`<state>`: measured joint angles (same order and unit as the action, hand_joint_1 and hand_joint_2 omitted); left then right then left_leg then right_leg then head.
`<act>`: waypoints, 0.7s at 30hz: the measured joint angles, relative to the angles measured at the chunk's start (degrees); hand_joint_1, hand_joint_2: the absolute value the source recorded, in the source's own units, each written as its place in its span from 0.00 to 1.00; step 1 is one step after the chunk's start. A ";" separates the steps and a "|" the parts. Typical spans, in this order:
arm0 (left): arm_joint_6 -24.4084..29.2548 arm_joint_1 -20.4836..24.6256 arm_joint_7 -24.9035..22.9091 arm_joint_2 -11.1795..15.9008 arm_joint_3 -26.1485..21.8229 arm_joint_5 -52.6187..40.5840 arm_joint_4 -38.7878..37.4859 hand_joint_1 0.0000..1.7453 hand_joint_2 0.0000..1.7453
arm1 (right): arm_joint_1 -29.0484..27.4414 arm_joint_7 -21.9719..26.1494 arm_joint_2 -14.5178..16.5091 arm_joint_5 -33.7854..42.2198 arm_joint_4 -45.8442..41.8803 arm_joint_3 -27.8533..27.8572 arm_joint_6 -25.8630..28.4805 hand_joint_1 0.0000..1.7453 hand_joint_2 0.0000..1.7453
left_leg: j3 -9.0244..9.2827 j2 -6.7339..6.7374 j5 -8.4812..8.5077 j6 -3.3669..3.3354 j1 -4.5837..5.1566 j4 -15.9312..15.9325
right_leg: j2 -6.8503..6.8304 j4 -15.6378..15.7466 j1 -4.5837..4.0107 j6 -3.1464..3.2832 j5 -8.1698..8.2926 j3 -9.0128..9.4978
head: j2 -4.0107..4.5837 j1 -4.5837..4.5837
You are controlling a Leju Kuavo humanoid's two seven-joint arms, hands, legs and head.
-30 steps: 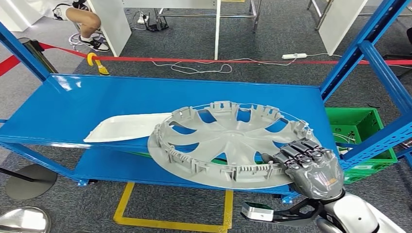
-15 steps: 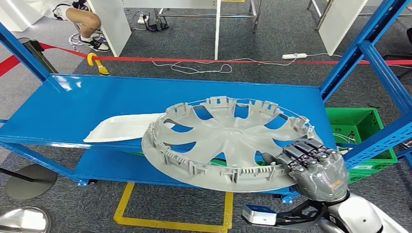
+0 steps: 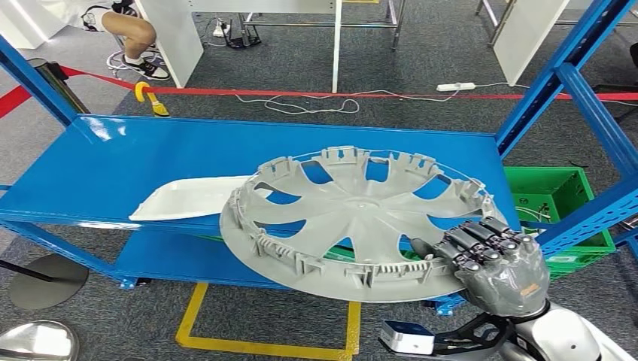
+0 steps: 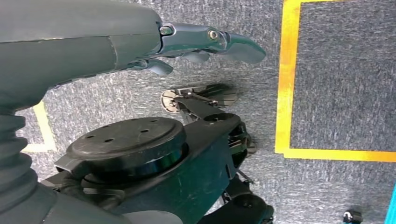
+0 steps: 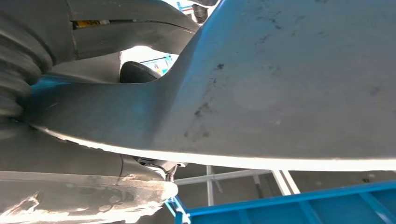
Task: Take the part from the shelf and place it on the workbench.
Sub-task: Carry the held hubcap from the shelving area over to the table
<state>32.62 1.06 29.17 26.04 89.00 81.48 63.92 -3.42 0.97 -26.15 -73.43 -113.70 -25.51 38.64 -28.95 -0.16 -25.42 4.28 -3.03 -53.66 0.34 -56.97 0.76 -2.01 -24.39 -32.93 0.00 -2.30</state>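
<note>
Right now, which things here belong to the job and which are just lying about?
Job:
- wheel cover, gripped at its rim
- right hand, holding it
- blue shelf

Lying about:
- white tray on the shelf
- green crate
- red tape and white cable on the floor

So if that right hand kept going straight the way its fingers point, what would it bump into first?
The grey wheel cover it already grips: the right hand points across its rim toward the hub. Beyond lies the blue shelf, though depth is unclear.

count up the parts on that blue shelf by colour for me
Grey: 1, the wheel cover, gripped at its rim by the right hand
White: 1, the flat panel lying on the shelf
Total: 2
</note>
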 joint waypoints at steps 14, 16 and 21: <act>-1.35 0.28 0.33 -1.36 0.14 1.09 -3.46 0.00 1.00 | -0.78 1.28 0.13 0.85 -1.10 1.11 0.00 1.00 1.00 | -0.13 0.00 -0.27 -0.71 0.55 -0.42 | -0.01 0.05 0.70 -0.41 0.12 0.01 | 0.00 0.02; -1.38 0.30 0.28 -1.55 0.15 1.06 -4.08 0.00 1.00 | -0.83 1.31 0.14 1.10 -1.13 1.19 0.00 1.00 1.00 | -0.34 0.00 -0.40 -1.08 0.76 -0.69 | 0.00 0.13 0.90 -0.75 0.18 0.03 | 0.00 0.02; -1.42 0.53 0.19 -2.03 0.15 0.94 -4.90 0.00 1.00 | -0.94 1.32 0.14 1.23 -1.43 1.40 0.07 1.00 1.00 | 0.16 0.22 0.59 -2.47 0.40 0.81 | -0.06 -2.66 0.98 -1.87 -1.81 -1.59 | 0.00 -0.23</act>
<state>31.20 1.59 29.36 24.00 89.15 82.42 59.02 -4.36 2.29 -26.01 -72.19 -115.14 -24.10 38.71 -28.79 0.07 -24.83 1.81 -2.64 -52.85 0.28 -59.63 1.75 -3.87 -26.20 -34.51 0.00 -2.53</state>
